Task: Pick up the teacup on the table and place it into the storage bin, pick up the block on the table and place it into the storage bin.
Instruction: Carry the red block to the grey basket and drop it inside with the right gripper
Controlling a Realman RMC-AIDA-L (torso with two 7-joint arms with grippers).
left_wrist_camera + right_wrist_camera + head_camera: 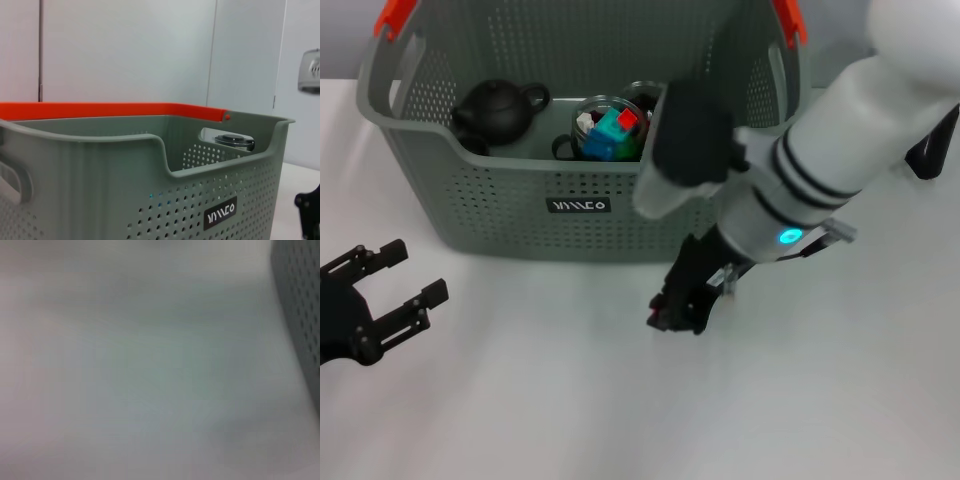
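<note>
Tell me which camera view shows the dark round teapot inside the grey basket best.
The head view: it looks down into the grey perforated plastic storage bin and shows the dark round teapot whole. In the left wrist view the bin's wall hides it; the right wrist view shows only a corner of the bin.

Head view: high, angled down over the white table [570,400] and storage bin [500,220]. Left wrist view: low, close, level with the same storage bin's labelled front wall. Right wrist view: very near the tabletop, bin wall at its edge
</note>
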